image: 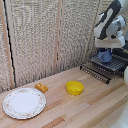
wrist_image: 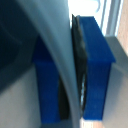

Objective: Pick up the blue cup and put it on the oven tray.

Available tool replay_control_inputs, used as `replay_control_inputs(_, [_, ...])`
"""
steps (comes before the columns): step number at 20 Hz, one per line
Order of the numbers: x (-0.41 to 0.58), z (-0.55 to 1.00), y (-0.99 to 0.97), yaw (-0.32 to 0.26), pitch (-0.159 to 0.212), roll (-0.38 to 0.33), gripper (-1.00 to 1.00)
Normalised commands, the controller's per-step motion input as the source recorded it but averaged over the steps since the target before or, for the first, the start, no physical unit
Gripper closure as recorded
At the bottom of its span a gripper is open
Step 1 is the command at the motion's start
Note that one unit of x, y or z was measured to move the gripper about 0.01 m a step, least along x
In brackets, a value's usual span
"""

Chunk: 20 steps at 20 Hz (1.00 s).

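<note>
The blue cup (image: 105, 56) is over the oven tray (image: 114, 65), a dark wire rack at the exterior view's right. I cannot tell whether its base touches the bars or hangs just above them. My gripper (image: 105, 49) comes down on the cup from above and is shut on it. In the wrist view the blue cup's wall crosses the frame. Two blue fingertips (wrist_image: 55, 55) with black pads press on it from both sides. Both fingers are in view.
A low yellow bowl (image: 74, 88) sits mid-table. A small orange object (image: 41, 87) lies to its left in the exterior view. A round white patterned plate (image: 24, 102) is at the front left. A woven screen stands behind the wooden table (image: 90, 107).
</note>
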Motion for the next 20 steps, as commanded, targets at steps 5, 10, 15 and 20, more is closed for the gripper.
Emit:
replay_control_inputs(5, [0.019,0.05,-0.09,0.008,0.015,0.000,-1.00])
replay_control_inputs(10, [0.050,0.08,-0.12,0.022,0.054,-0.006,-1.00])
replay_control_inputs(15, [0.035,0.25,-0.15,0.000,0.013,0.011,-1.00])
replay_control_inputs(20, [0.000,0.63,-0.08,0.000,0.003,0.033,-1.00])
